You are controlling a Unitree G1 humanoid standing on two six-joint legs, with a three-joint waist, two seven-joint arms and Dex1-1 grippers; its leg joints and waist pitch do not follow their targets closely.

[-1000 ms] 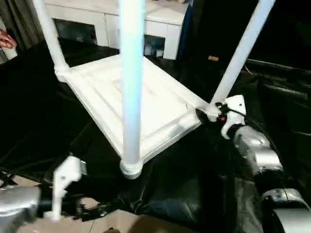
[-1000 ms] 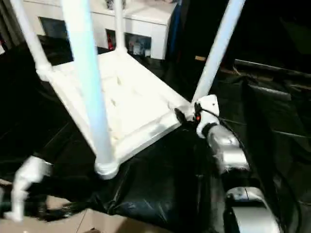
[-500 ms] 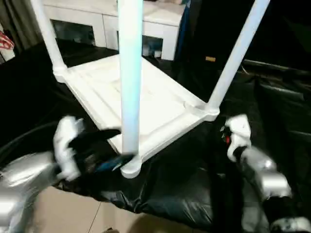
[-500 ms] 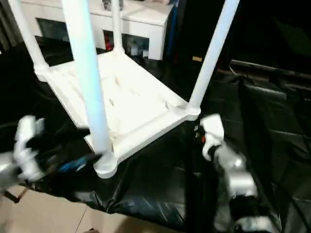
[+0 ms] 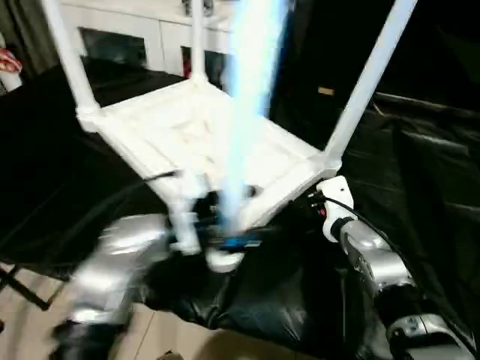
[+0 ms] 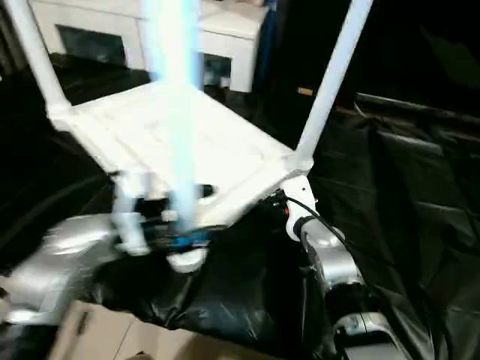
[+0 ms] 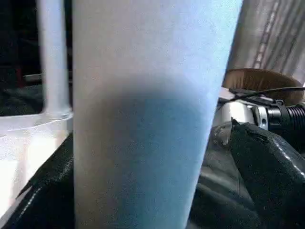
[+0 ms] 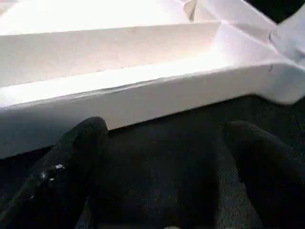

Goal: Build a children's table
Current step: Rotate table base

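The table [image 5: 202,142] lies upside down on a black sheet [image 5: 420,187], its ribbed underside facing up and its legs standing up out of the corner sockets — the nearest leg [image 5: 244,112] rises close in front of the head camera, with two more at the left and right corners and a fourth at the far one. The sheet is glossy and creased, covering the whole work surface; pale floor [image 5: 30,315] shows past its near edge. Behind the table stands a white cabinet [image 5: 142,37] with dark glass doors, and a grey curtain [image 7: 271,38] hangs in the room beyond.

The left gripper [image 5: 214,225] is at the base of the nearest leg, close by its socket; blur hides how its fingers stand, so I cannot tell whether it grips. The right gripper [image 8: 162,157] is spread wide with nothing between its fingers [image 8: 71,157] — it sits just off the table's near rim by the right corner, over the sheet.
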